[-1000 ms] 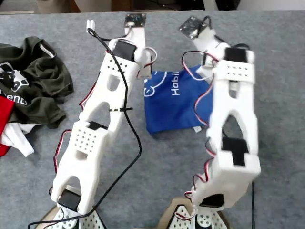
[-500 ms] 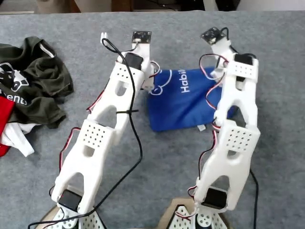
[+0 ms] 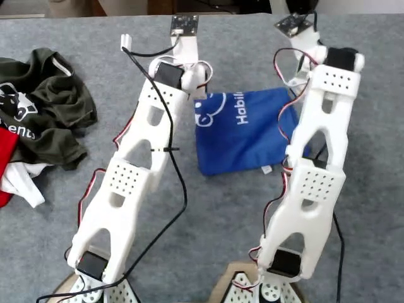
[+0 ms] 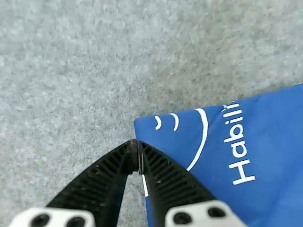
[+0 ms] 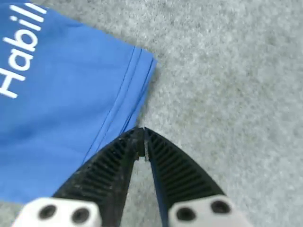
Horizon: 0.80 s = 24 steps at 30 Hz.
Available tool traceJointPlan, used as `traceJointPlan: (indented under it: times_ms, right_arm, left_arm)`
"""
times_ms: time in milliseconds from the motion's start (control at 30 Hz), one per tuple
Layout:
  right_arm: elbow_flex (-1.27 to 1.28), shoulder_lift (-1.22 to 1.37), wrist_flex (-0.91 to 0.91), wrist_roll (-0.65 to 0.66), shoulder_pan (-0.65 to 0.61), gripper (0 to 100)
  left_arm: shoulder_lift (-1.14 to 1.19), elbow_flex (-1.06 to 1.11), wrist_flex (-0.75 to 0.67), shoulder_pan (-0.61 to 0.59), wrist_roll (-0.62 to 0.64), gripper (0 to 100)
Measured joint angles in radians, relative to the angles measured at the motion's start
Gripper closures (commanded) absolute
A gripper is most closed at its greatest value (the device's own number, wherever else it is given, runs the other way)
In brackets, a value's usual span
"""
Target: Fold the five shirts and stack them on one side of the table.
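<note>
Centrally on the grey surface, a folded blue shirt with white lettering lies flat between the two white arms. The left hand is closed, its black fingers hovering above one edge of the blue shirt just beside a corner. The right hand is closed too, hovering near the stitched hem on the opposite side. Well apart, at the left edge, a dark green shirt, a red shirt and a white shirt lie crumpled together.
</note>
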Motion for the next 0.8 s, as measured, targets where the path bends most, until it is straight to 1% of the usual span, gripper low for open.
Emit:
traceJointPlan:
  times_ms: [67,200,300,400,500,633,767,800]
  right_arm:
    - [-0.052,0.0,0.063,-0.009,0.0,98.4]
    - [-0.1,0.0,0.181,-0.071,0.0,89.7]
    - [-0.094,-0.006,0.199,-0.115,0.009,86.6]
    - [-0.029,-0.061,0.201,-0.144,0.025,86.4]
    - [0.11,-0.167,0.201,-0.172,0.025,86.4]
    - [0.367,-0.333,0.193,-0.181,0.025,86.4]
    - [0.664,-0.48,0.098,-0.183,0.025,86.0]
    - [0.743,-0.512,0.071,-0.183,0.025,84.5]
  left_arm:
    - [0.0,0.021,-0.026,0.009,0.003,98]
    - [0.005,0.098,-0.112,0.035,0.002,98]
    - [0.005,0.16,-0.18,0.037,0.0,98]
    - [0.031,0.23,-0.242,0.028,0.0,98]
    - [0.058,0.252,-0.264,0.021,0.003,98]
    - [0.083,0.253,-0.272,0.017,0.0,98]
    - [0.083,0.253,-0.272,0.017,0.0,98]
    - [0.083,0.253,-0.272,0.017,0.0,98]
